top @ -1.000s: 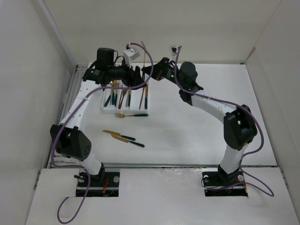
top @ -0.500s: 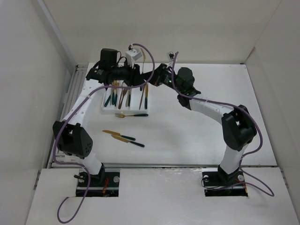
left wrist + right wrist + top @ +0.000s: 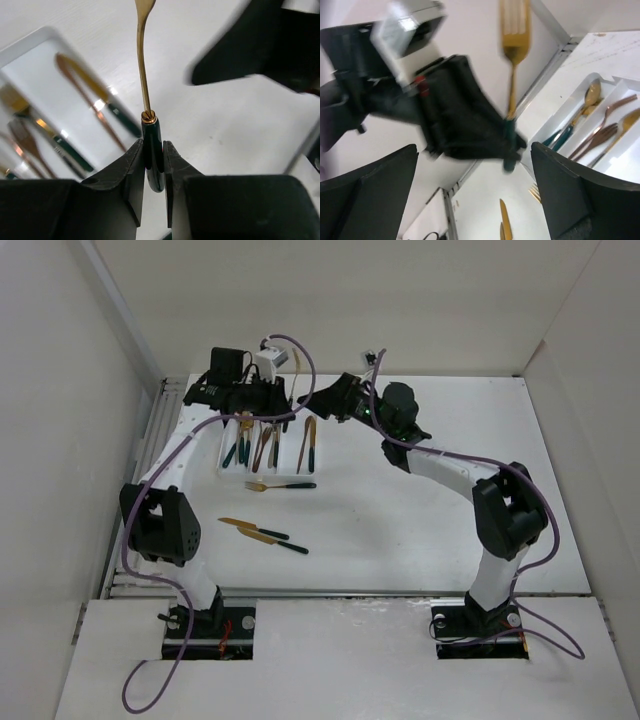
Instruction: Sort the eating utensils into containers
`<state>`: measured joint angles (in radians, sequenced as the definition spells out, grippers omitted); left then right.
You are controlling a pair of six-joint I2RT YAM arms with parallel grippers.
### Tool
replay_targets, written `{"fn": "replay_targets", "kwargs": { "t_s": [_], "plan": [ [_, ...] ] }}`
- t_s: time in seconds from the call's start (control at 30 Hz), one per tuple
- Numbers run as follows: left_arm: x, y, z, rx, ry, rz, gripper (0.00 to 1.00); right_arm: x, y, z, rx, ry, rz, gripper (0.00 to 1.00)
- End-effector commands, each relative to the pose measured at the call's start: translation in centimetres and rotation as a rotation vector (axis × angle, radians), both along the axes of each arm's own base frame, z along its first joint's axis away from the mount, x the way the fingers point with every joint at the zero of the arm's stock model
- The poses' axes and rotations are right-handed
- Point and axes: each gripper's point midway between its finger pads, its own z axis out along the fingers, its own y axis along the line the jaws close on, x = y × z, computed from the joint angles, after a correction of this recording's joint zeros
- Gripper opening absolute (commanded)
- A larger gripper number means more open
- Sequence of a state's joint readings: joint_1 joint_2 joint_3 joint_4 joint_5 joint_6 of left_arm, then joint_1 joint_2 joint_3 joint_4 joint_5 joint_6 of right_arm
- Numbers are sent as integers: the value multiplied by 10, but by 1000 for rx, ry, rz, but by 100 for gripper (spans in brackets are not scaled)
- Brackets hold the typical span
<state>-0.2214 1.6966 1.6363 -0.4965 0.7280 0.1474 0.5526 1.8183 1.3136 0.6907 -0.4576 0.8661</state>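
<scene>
A gold fork with a dark green handle stands upright, tines up, above the far end of the table. My left gripper is shut on that handle. My right gripper faces it, open wide with nothing between its fingers; the fork and the left gripper lie just ahead of it. Below them lies the white tray, whose compartments hold several utensils. A fork lies just in front of the tray, and two knives lie nearer on the table.
White walls close in the table at the back and on both sides. A metal rail runs along the left edge beside the tray. Purple cables loop over both wrists above the tray.
My left gripper has shut on the fork's handle, and my right gripper has opened and let the fork go. The left wrist has drawn back slightly to the left.
</scene>
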Motion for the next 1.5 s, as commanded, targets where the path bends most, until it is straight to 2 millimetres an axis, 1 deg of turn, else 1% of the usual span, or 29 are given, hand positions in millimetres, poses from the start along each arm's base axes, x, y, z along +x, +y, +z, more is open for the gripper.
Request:
{"fn": "replay_targets", "kwargs": {
  "t_s": [0.0, 0.03, 0.07, 0.13, 0.17, 0.2, 0.3, 0.33, 0.4, 0.53, 0.57, 0.63, 0.73, 0.77, 0.8, 0.83, 0.93, 0.97, 1.0, 1.03, 1.07, 1.1, 1.13, 1.17, 1.2, 1.23, 1.3, 1.33, 1.47],
  "plan": [
    [39, 47, -37, 88, 66, 252, 0, 0, -16, 18, 20, -50, -22, 100],
    [45, 56, -46, 110, 85, 298, 0, 0, -20, 13, -40, -61, -44, 100],
    [54, 70, -65, 148, 119, 359, 0, 1, -23, 2, -94, -56, -64, 100],
    [64, 80, -74, 176, 133, 395, 0, 10, -34, -12, -200, -60, -143, 100],
    [67, 82, -91, 198, 166, 404, 0, 7, -40, -31, -317, -62, -160, 100],
    [70, 83, -97, 207, 173, 410, 0, 10, -44, -38, -368, -62, -203, 100],
    [75, 87, -123, 247, 228, 424, 0, 9, -61, -50, -466, -76, -260, 100],
    [78, 88, -126, 255, 231, 430, 0, 6, -66, -61, -488, -65, -264, 100],
    [76, 88, -132, 277, 243, 435, 0, 2, -71, -66, -507, -62, -275, 100],
    [80, 92, -159, 309, 286, 458, 0, -1, -77, -87, -569, -38, -270, 100],
    [79, 92, -164, 312, 295, 457, 0, -8, -71, -90, -590, -50, -247, 100],
    [79, 94, -175, 328, 314, 461, 7, -15, -70, -104, -696, -99, -228, 100],
    [81, 93, -176, 328, 314, 461, 24, -32, -61, -111, -819, -204, -201, 100],
    [81, 92, -176, 322, 316, 455, 34, -37, -59, -118, -845, -215, -181, 100],
    [79, 92, -177, 321, 329, 460, 38, -43, -57, -125, -865, -224, -160, 100],
    [82, 92, -173, 317, 320, 461, 40, -43, -59, -121, -874, -254, -161, 100],
    [83, 93, -166, 319, 308, 469, 42, -55, -57, -134, -910, -263, -92, 100],
    [86, 93, -158, 312, 289, 471, 42, -57, -56, -147, -936, -246, -64, 100],
    [86, 93, -158, 312, 289, 471, 42, -64, -51, -154, -937, -239, -22, 100],
    [86, 92, -149, 307, 276, 473, 42, -66, -47, -157, -934, -233, 4, 100],
    [86, 93, -149, 312, 271, 467, 42, -72, -42, -166, -942, -231, 51, 100],
    [89, 94, -139, 309, 247, 476, 42, -75, -38, -183, -965, -210, 96, 100],
    [87, 94, -132, 307, 241, 477, 44, -85, -24, -199, -968, -193, 171, 99],
    [87, 95, -128, 308, 227, 472, 44, -85, -23, -196, -968, -208, 184, 99],
    [87, 95, -128, 308, 227, 472, 44, -93, -17, -219, -1005, -180, 239, 97],
    [88, 96, -120, 309, 209, 482, 44, -97, -11, -225, -1006, -170, 272, 95],
    [87, 97, -114, 310, 193, 478, 44, -97, -1, -231, -1012, -176, 299, 88],
    [85, 97, -113, 309, 191, 478, 44, -98, 1, -243, -1017, -158, 322, 87],
    [83, 98, -112, 309, 191, 478, 44, -90, 10, -252, -1015, -132, 322, 83]
  ]
}}
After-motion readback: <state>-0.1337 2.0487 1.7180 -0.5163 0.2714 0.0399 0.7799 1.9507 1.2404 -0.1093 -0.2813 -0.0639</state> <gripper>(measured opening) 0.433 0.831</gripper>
